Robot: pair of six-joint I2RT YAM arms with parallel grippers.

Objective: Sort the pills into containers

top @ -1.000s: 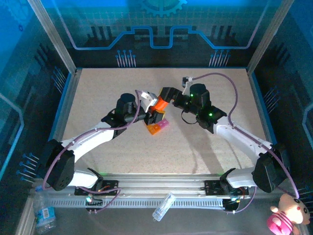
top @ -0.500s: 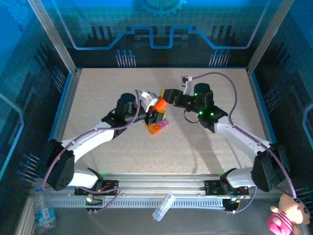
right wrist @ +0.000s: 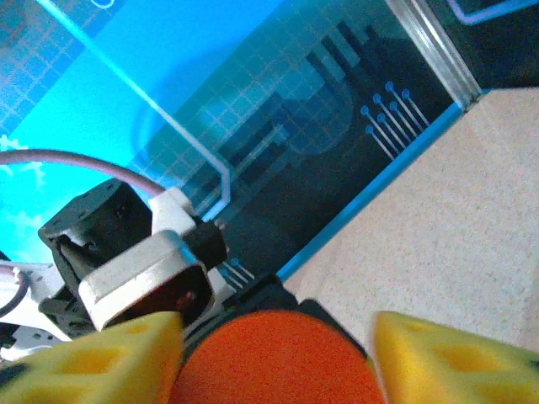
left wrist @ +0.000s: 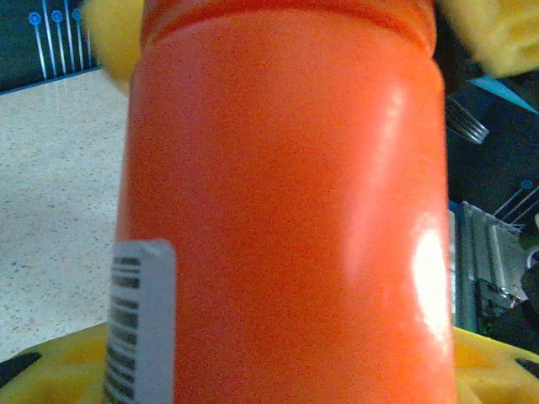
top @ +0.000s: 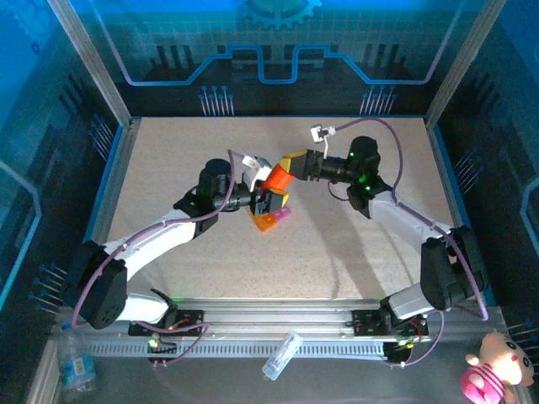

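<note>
Speckled beige tabletop [top: 168,168] forms the ground of the scene. Two white-and-black arms [top: 160,240] reach in from the near edge and meet near the middle of it.

An orange bottle [top: 274,178] stands tilted between the two hands, its upper end leaning toward the right gripper [top: 290,165]. The left gripper [top: 266,199] is clamped on the bottle's lower body. In the left wrist view the bottle [left wrist: 278,210] rises close before the camera, and this gripper's yellow fingers [left wrist: 50,370] show at both lower corners beside its base.

In the right wrist view the right gripper [right wrist: 274,337] has its yellow fingers [right wrist: 93,358] set to either side of the bottle's upper end. Whether they press on it or merely flank it cannot be told.

The containers [top: 271,220], a short strip of joined square compartments, lie on the table just beside the tip of the left gripper. They are on its near side, under the bottle's lower end, with the orange compartments to the left and the pink one to the right.

A white barcode label [left wrist: 135,328] sits low on the bottle, on the side facing the left wrist.
</note>
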